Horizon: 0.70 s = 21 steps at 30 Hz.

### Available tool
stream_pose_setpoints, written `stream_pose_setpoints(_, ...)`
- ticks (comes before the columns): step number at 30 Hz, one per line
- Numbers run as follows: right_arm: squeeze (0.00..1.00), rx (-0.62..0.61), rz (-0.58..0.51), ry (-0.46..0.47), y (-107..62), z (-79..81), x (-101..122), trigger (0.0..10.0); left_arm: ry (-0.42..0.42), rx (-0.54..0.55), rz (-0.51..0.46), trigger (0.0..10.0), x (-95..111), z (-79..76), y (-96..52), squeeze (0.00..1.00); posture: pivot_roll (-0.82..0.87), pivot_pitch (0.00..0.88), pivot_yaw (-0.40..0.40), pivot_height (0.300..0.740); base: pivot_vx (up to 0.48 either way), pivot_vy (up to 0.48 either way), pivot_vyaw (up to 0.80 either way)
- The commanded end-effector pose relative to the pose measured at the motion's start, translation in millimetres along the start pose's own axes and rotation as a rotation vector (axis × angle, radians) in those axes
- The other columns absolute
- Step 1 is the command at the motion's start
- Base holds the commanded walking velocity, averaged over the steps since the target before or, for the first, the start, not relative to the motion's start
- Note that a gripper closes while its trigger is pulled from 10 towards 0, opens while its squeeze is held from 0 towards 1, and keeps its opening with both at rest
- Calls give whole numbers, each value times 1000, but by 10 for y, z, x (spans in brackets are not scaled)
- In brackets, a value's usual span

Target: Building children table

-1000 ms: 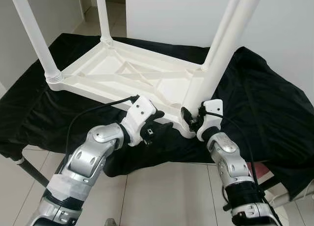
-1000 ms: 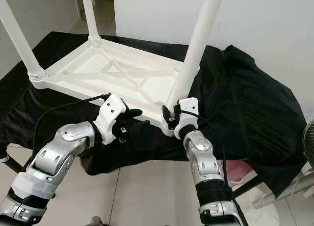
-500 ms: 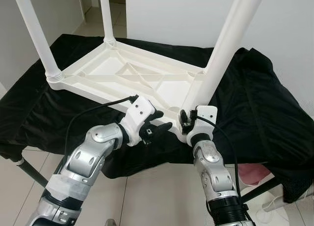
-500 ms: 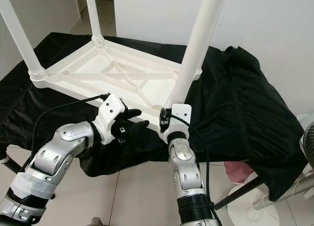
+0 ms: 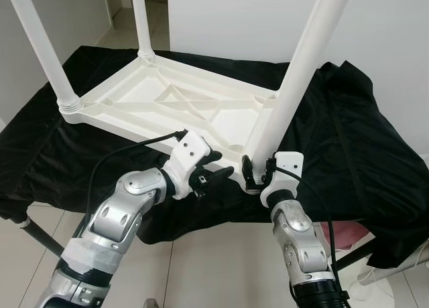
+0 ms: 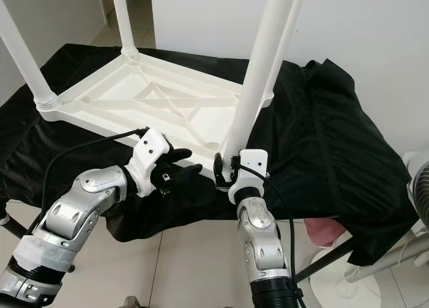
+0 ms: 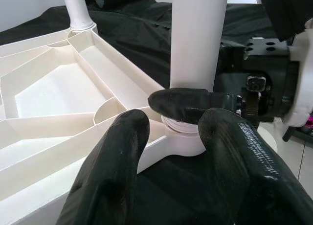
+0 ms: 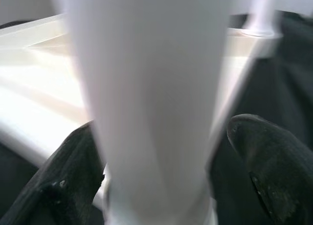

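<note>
The right end effector [image 5: 253,174] has its open fingers around the base of the near white plastic table leg [image 5: 295,80], lower centre of the frame. The left end effector [image 5: 216,174], fingers spread open, rests against the corner of the upturned white plastic children's table [image 5: 167,107], which lies on a black cloth [image 5: 348,134].

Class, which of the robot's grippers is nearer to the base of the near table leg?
The right. The right gripper has its fingers on either side of the near table leg at its base; the left gripper rests beside it on the tabletop's rim.
</note>
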State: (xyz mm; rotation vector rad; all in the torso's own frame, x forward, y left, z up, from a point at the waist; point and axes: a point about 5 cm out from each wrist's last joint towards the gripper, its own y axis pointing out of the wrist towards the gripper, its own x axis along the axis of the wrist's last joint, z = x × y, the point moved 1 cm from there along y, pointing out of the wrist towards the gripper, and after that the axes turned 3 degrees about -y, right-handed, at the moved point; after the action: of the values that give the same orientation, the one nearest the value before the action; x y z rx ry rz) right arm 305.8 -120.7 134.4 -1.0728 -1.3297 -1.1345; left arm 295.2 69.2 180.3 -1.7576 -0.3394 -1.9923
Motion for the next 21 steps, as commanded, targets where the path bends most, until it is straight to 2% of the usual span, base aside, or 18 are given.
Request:
stream_pose_setpoints(1, 1000, 38, 9, 5, 8, -37, -35, 10000, -5, 5, 8, 10000, -24, 9, 0, 0, 15, 17, -24, 740, 0, 0, 0)
stream_pose_setpoints(2, 1000, 80, 2, -13, 26, -67, -36, 10000, -4, 5, 7, 10000, -22, 15, 5, 0, 14, 11, -24, 740, 0, 0, 0)
stream_pose_setpoints(3, 549, 117, -5, -37, 54, -115, -37, 10000, 3, 5, 10, 10000, -27, 24, 19, 0, 17, 0, -30, 740, 0, 0, 0)
stream_pose_setpoints(7, 549, 151, -12, -58, 82, -169, -36, 10000, 12, 5, 14, 10000, -34, 34, 33, 0, 17, 0, -30, 740, 0, 0, 0)
stream_pose_setpoints(8, 0, 182, -15, -61, 113, -199, -25, 10000, 17, 6, 13, 10000, -35, 39, 43, 0, 22, 0, -39, 740, 0, 0, 0)
stream_pose_setpoints(12, 0, 232, -23, -82, 143, -233, -16, 10000, 23, 10, 15, 10000, -46, 42, 54, 0, 24, 0, -40, 740, 0, 0, 0)
stream_pose_setpoints(17, 0, 381, -46, -115, 185, -223, 3, 10000, 26, 19, 12, 10000, -51, 52, 79, 0, 32, 0, -41, 740, 0, 0, 0)
stream_pose_setpoints(21, 0, 439, -52, -127, 246, -257, 7, 10000, 29, 12, 5, 10000, -34, 36, 114, 0, 35, 0, -42, 740, 0, 0, 0)
